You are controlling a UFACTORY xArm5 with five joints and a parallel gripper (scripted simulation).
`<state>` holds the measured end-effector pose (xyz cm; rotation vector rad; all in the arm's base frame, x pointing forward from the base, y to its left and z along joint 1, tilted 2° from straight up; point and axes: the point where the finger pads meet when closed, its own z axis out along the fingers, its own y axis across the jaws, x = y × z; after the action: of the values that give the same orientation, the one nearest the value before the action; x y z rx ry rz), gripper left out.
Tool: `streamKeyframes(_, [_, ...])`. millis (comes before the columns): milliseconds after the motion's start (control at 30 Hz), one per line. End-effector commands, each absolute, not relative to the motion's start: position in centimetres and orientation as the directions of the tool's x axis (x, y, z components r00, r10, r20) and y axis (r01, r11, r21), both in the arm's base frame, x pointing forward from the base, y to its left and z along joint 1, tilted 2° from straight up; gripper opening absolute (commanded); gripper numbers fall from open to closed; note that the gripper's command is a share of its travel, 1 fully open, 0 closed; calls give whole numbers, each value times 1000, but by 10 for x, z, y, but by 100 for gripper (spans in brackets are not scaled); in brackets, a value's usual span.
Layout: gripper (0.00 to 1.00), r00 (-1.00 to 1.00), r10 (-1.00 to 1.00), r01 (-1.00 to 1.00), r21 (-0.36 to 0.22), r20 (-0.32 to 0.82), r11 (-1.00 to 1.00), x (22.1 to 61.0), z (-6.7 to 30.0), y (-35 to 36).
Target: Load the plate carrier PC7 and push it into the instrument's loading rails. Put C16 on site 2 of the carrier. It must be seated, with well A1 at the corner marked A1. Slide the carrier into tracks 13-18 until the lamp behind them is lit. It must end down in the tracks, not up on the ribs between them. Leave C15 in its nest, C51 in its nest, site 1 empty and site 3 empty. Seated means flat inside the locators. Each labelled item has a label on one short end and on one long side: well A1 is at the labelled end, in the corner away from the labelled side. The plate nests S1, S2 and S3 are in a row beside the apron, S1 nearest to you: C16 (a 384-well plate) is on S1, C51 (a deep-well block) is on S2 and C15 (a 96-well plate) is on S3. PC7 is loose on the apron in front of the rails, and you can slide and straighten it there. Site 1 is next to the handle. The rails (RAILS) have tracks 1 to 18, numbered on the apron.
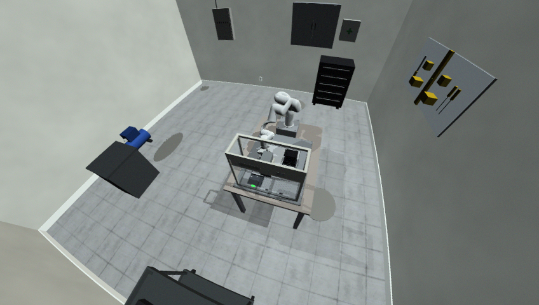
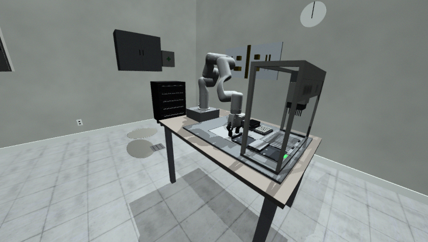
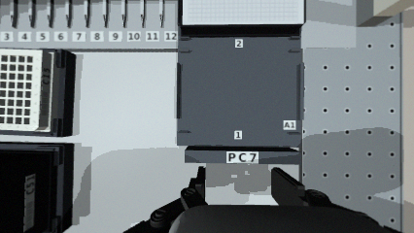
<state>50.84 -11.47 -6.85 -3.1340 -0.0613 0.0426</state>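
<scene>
Carrier PC7 [image 3: 238, 89] [image 2: 241, 138] lies straight, its far part in the rails just right of track number 12. Site 1 is bare. A white plate, C16 by its place [image 3: 243, 11] [image 2: 258, 144], is on site 2; its labels and far end are out of the wrist view, so its seating cannot be told. The lamp [image 1: 253, 185] [image 2: 285, 156] glows green. My gripper [image 3: 237, 180] [image 2: 233, 133] is open and empty, fingertips just on the near side of the PC7 handle. C15 [image 3: 18, 91] [image 2: 263, 129] and C51 [image 3: 30, 201] are in their nests at the left.
The rails [image 3: 96, 14] show bare ribs at tracks 3 to 12. The instrument's frame [image 1: 270, 140] [image 2: 250, 105] stands over the rails, with a pipetting head [image 2: 296, 106] hanging inside. A perforated plate [image 3: 358, 121] runs along the carrier's right side.
</scene>
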Motion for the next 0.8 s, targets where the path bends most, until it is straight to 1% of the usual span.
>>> streamKeyframes(0, [81, 999, 39, 39, -6, -23, -999, 510, -64, -115])
streamKeyframes(767, [81, 999, 39, 39, -6, -23, -999, 511, -29, -115])
